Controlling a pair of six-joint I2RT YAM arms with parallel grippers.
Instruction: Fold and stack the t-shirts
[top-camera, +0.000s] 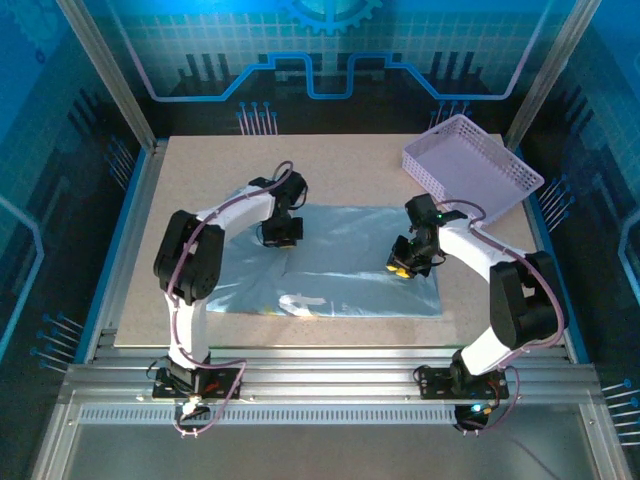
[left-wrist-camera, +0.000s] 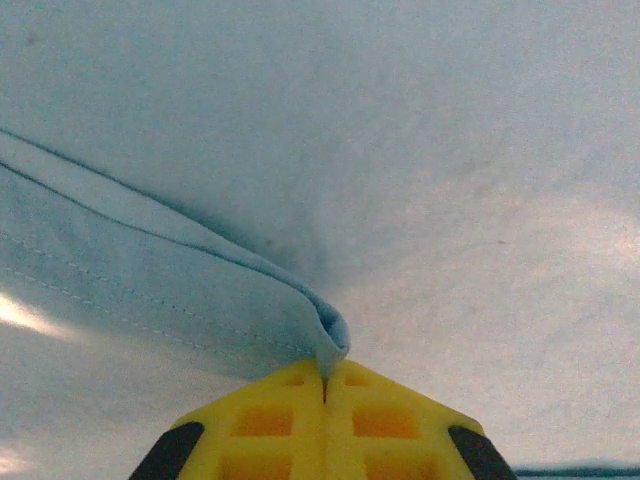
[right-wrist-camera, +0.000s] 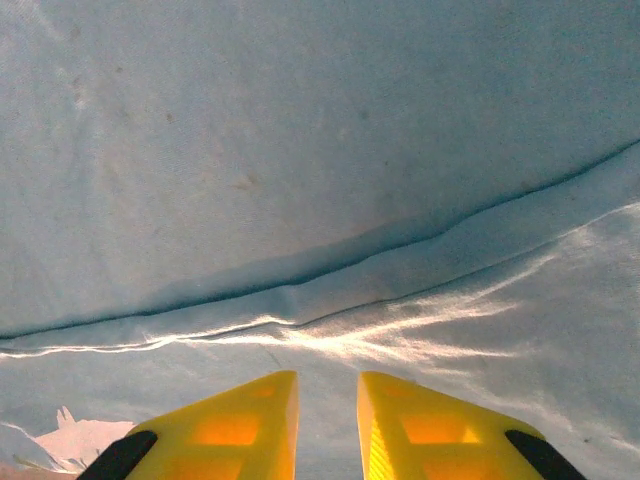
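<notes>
Top external view: pale grey-blue t-shirt spread flat across the middle of the counter, white lettering close to its near edge. Left claw lowered onto the far-left part of the cloth. Right claw lowered onto the right part, well apart from the left one. Lavender lattice basket at the far right corner of the counter, apart from the shirt.

Left wrist view: yellow fingers pressed tight together, no gap between them. Small fold of a stitched edge nipped at the very tips, drawn up into a ridge trailing off to the left. Rest of the cloth smooth beyond.

Right wrist view: yellow fingers slightly parted, a narrow gap between them and nothing gripped in it. Smooth cloth under and beyond the tips. Raised crease crossing the shirt from lower left up to the right. Scrap of white print at the bottom left corner.
</notes>
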